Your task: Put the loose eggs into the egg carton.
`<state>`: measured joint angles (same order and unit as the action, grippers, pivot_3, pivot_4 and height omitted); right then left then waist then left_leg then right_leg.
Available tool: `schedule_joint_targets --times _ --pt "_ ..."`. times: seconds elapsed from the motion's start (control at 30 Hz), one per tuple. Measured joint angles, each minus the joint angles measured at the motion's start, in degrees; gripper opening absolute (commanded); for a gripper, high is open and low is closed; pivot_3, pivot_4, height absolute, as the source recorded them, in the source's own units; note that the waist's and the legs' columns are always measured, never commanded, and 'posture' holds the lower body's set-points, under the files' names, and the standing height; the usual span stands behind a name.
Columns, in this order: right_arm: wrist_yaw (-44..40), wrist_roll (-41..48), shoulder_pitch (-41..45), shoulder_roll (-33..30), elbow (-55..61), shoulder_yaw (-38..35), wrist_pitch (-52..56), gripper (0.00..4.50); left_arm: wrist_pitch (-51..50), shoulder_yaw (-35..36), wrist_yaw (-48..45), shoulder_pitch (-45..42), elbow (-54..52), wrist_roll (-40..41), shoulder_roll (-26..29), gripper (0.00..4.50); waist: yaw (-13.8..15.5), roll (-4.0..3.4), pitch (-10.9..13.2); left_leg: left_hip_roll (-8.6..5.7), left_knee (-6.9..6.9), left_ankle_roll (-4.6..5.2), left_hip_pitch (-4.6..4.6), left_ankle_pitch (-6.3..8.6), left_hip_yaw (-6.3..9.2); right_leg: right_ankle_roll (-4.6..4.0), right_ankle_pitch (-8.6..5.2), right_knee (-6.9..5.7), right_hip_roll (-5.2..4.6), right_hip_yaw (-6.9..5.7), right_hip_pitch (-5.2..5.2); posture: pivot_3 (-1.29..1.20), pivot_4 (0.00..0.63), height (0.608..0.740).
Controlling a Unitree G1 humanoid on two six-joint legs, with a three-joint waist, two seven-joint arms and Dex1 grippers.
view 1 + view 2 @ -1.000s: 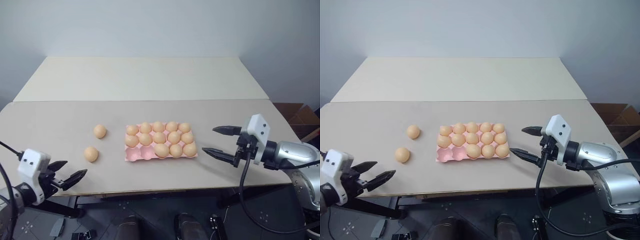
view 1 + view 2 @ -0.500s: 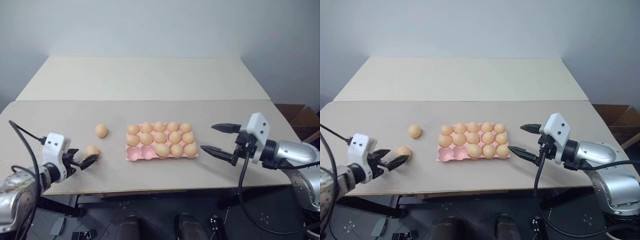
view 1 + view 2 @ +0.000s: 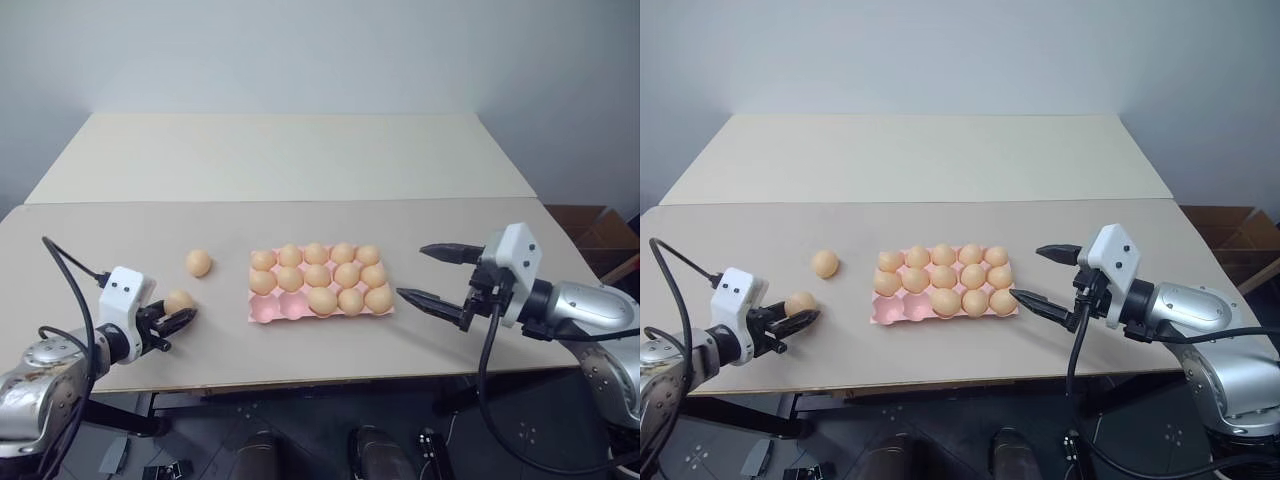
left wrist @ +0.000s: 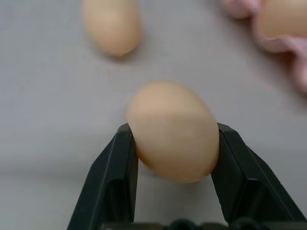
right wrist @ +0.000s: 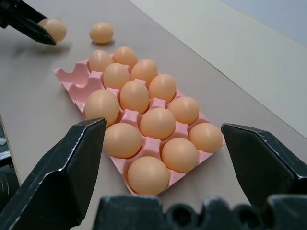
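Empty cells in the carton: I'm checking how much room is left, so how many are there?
2. Both sit side by side in the egg carton's nearest row, at its left end: the corner cell and the next one. None look hidden.

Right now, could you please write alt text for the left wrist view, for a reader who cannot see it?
The left gripper is shut on a tan egg, one black finger pressed to each side, over the grey table. Beyond it another loose egg lies on the table, and a corner of the pink egg carton shows.
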<state>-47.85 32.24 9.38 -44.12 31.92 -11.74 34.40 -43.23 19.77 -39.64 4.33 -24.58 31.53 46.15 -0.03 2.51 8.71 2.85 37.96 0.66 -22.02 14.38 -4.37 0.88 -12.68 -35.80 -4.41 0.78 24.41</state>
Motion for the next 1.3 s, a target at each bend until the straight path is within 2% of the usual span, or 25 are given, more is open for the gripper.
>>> schedule_joint_targets --times 0.1,0.2,0.33,0.47,0.57,0.73,0.87,1.07,1.3 --pt "0.64 0.44 0.04 0.00 0.35 0.05 0.01 4.50 3.61 -2.35 -4.67 -2.53 -2.57 0.70 0.15 2.10 0.64 -0.01 0.00 -0.03 0.01 0.00 0.02 0.00 -0.01 0.00 0.00 0.01 0.00 0.00 -0.05 0.00 0.150 0.740" --pt "1.44 0.55 0.31 0.11 0.83 0.48 0.01 4.50 4.16 -9.33 -6.66 -8.52 -2.50 1.11 -1.73 2.10 0.76 0.00 0.00 -0.04 0.10 0.01 0.02 -0.01 0.00 0.12 0.07 0.01 0.03 0.01 -0.11 0.00 0.150 0.740" --pt "2.56 0.58 0.40 0.23 1.07 1.09 0.03 4.50 4.11 -18.86 -6.19 -17.73 2.41 -1.88 -5.90 2.10 0.72 0.01 -0.01 -0.09 0.15 0.02 -0.01 -0.01 0.05 0.36 0.21 0.01 0.06 0.01 -0.15 0.00 0.150 0.740" --pt "3.32 0.59 0.18 0.27 1.32 1.64 0.16 4.50 2.58 -24.40 -6.61 -23.09 6.29 -2.52 -8.72 2.10 0.31 0.01 -0.01 -0.09 0.15 0.04 -0.09 0.00 0.14 0.39 0.20 0.04 0.09 0.00 -0.09 0.00 0.150 0.740" --pt "4.70 0.61 0.01 0.33 1.63 1.67 0.70 4.50 1.58 -27.82 -7.64 -25.28 7.86 -3.64 -8.81 2.77 0.12 0.01 -0.01 -0.09 0.15 0.05 -0.08 0.01 0.18 0.40 0.20 0.04 0.10 0.00 -0.10 0.00 0.150 0.740" --pt "6.09 0.72 -0.49 0.63 2.47 1.67 1.02 4.50 0.77 -27.65 -8.87 -25.24 7.66 -3.46 -7.17 4.41 -0.01 0.01 -0.01 -0.08 0.15 0.05 -0.07 0.00 0.25 0.40 0.19 0.00 0.10 -0.02 -0.10 0.00 0.150 0.740" --pt "6.80 0.87 -0.66 0.68 2.60 1.67 1.06 4.50 0.64 -23.47 -8.85 -23.41 3.83 -2.14 -4.36 4.46 -0.15 0.01 -0.01 -0.07 0.16 0.05 -0.05 0.00 0.26 0.40 0.19 0.00 0.09 -0.01 -0.11 0.00 0.150 0.740" --pt "6.45 1.86 -0.60 0.68 2.72 1.78 1.00 4.50 2.06 -5.26 -11.93 -11.70 -0.92 2.81 1.36 4.46 -0.78 -0.01 0.00 -0.02 0.14 0.05 -0.03 0.01 0.41 0.37 0.16 -0.01 0.09 -0.02 -0.08 0.00 0.150 0.740" --pt "2.73 1.80 0.72 0.62 0.79 2.36 -0.56 4.50 9.40 14.19 -16.30 5.50 3.25 2.05 1.65 4.46 -0.64 -0.02 0.00 -0.01 0.15 0.04 0.03 0.00 0.30 0.06 -0.03 -0.01 0.05 -0.04 -0.10 0.00 0.150 0.740"
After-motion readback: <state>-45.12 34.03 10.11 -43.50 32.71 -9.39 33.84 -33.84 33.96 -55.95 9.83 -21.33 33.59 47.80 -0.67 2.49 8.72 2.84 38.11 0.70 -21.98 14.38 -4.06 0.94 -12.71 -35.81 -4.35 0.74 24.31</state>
